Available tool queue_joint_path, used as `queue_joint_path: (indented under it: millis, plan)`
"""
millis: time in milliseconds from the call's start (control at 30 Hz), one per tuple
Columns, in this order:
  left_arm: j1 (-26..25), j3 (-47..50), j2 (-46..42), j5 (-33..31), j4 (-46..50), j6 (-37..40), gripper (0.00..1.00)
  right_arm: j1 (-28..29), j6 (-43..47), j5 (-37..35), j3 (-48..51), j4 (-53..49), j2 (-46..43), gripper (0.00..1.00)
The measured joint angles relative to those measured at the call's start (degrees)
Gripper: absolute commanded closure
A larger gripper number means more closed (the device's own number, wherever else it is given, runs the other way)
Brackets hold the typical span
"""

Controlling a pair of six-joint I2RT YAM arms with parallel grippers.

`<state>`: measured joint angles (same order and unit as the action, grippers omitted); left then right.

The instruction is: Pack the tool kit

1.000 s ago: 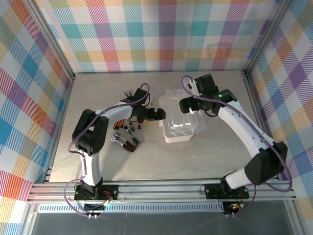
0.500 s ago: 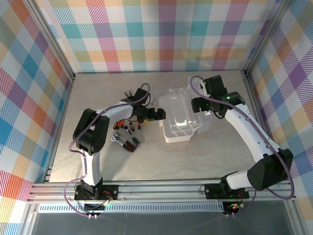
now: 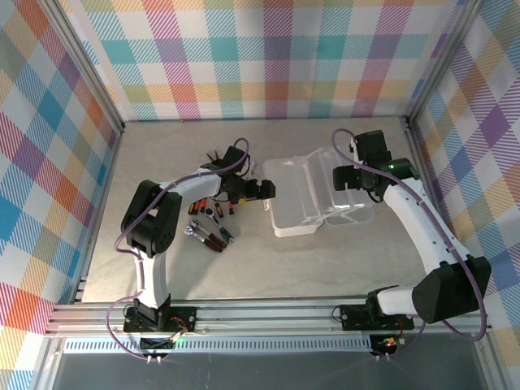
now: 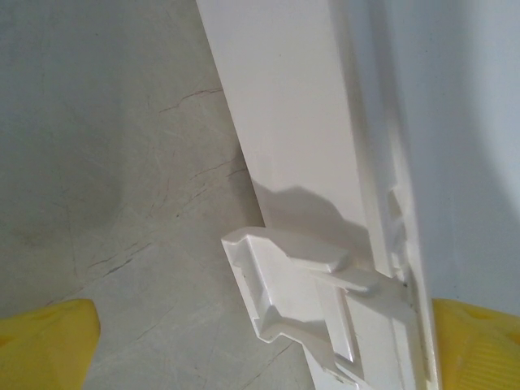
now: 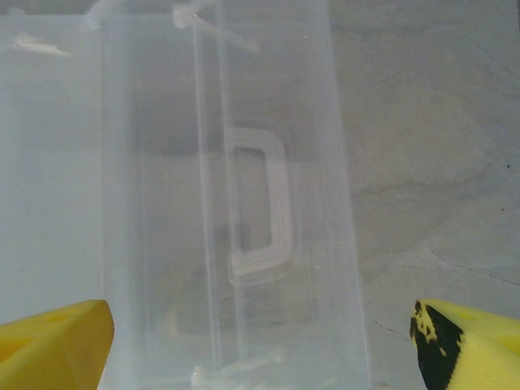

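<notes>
The translucent whitish case [image 3: 291, 218] sits mid-table with its base open. Its lid [image 3: 351, 205] is folded out flat to the right. In the right wrist view the lid [image 5: 162, 203] and its moulded handle [image 5: 264, 203] lie under my right gripper [image 5: 260, 345], whose yellow fingertips [image 5: 53, 341] stand wide apart, open. From above, the right gripper [image 3: 348, 176] hovers over the lid. My left gripper [image 3: 266, 192] is open at the case's left wall, and the wall's white latch [image 4: 309, 305] sits between its fingers [image 4: 45, 341]. Loose tools [image 3: 213, 221] lie to the left of the case.
The tool cluster holds red-and-black screwdrivers [image 3: 215, 207], pliers [image 3: 216, 237] and a chrome piece [image 3: 193, 231], under the left forearm. Aluminium frame posts and plaid walls enclose the table [image 3: 325, 268]. Bare table lies in front of the case.
My right gripper has moved right and the lid has swung from standing up to lying flat on the right of the base. The left arm has stayed still.
</notes>
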<state>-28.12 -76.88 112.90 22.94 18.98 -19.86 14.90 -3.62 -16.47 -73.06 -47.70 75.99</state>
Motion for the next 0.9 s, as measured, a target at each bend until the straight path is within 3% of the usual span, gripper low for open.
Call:
queue_joint_path:
  millis: [267, 433, 567, 767, 900]
  plan:
    - [-0.15, 0.0, 0.09, -0.35, 0.59, 0.24, 0.0, -0.98, -0.11, 1.14, -0.02, -0.04, -0.42, 0.01]
    - [-0.26, 0.0, -1.07, -2.12, 0.85, 1.75, 0.0, -0.55, 0.55, 6.93, -0.02, 0.37, -2.23, 0.01]
    - [0.31, -0.02, -6.32, -4.87, 2.91, 3.48, 0.0, 3.45, 1.44, 10.14, -2.84, 0.48, -1.68, 0.01]
    - [2.95, -0.17, -16.41, -10.29, 6.25, 4.57, 0.0, 10.86, 1.57, 13.16, -11.3, 2.91, 7.1, 0.06]
    - [5.49, 6.58, -23.47, -15.63, 6.6, 2.91, 0.0, 15.54, 2.51, 15.02, -14.88, 4.04, 14.05, 0.1]
